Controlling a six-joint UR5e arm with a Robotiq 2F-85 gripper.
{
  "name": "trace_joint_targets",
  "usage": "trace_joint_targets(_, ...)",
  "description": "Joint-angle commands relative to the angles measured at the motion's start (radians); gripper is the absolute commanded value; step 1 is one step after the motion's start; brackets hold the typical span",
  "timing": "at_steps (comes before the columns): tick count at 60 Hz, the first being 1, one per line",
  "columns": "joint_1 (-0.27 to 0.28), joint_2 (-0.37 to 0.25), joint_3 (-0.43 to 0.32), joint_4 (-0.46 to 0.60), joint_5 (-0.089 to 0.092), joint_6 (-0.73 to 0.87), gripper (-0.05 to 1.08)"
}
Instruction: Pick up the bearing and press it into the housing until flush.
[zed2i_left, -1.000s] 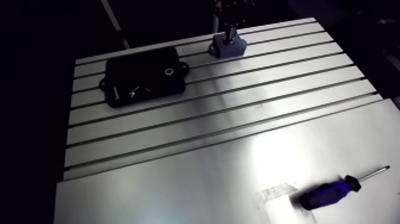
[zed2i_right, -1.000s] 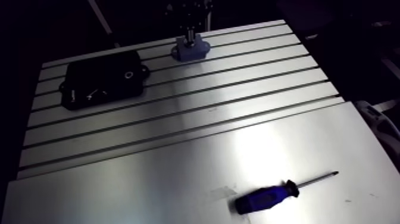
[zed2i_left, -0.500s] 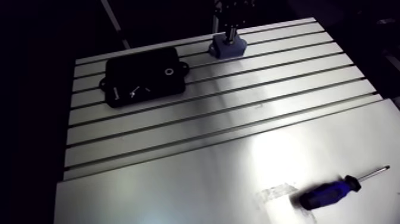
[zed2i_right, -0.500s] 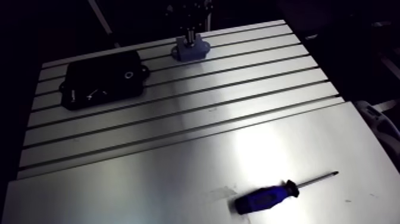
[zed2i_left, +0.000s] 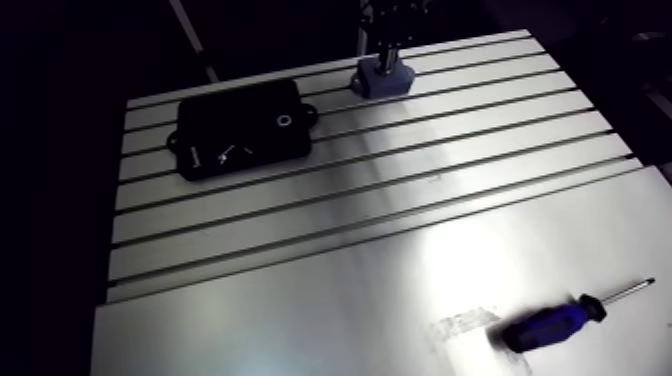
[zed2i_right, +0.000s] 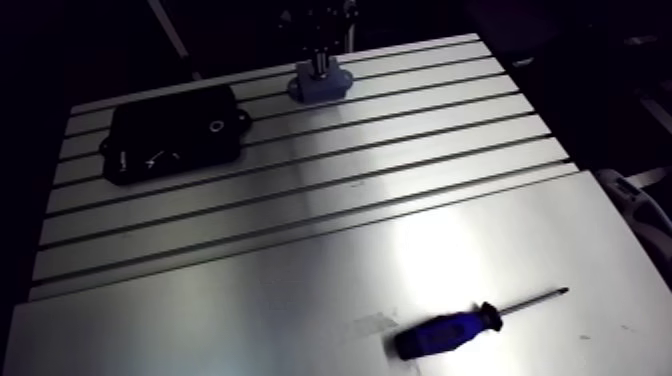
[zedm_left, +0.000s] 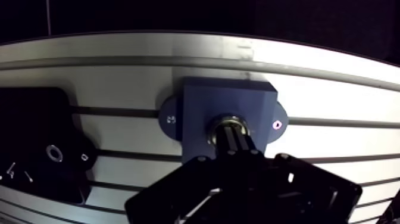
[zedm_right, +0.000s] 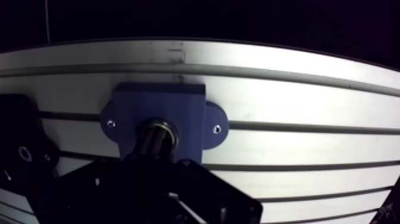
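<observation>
The blue housing (zedm_left: 196, 101) sits on the slotted table near its far edge, also seen in the arm view (zed2i_left: 383, 82). A metallic bearing (zedm_left: 228, 120) lies in its central bore, with only its rim showing around the fingertips. My gripper (zedm_left: 231, 136) stands straight above the bore. Its two fingers are pressed together and their tips rest on the bearing. Whether the bearing is level with the housing face is hidden by the fingers.
A black tray (zed2i_left: 240, 128) with a small metal ring and screws in it lies left of the housing on the slotted table (zed2i_left: 400, 200). A blue-handled screwdriver (zed2i_left: 555, 323) lies on the smooth plate near the front right corner.
</observation>
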Motion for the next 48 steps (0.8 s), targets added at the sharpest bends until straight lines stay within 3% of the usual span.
trace_joint_targets(1, 0.000, 0.000, 0.002, 0.000, 0.000, 0.000, 1.07)
trace_joint_targets(25, 0.002, 0.000, 0.008, 0.000, 0.004, 0.002, 1.07)
trace_joint_targets(48, 0.002, 0.000, 0.011, -0.002, -0.003, 0.002, 1.07)
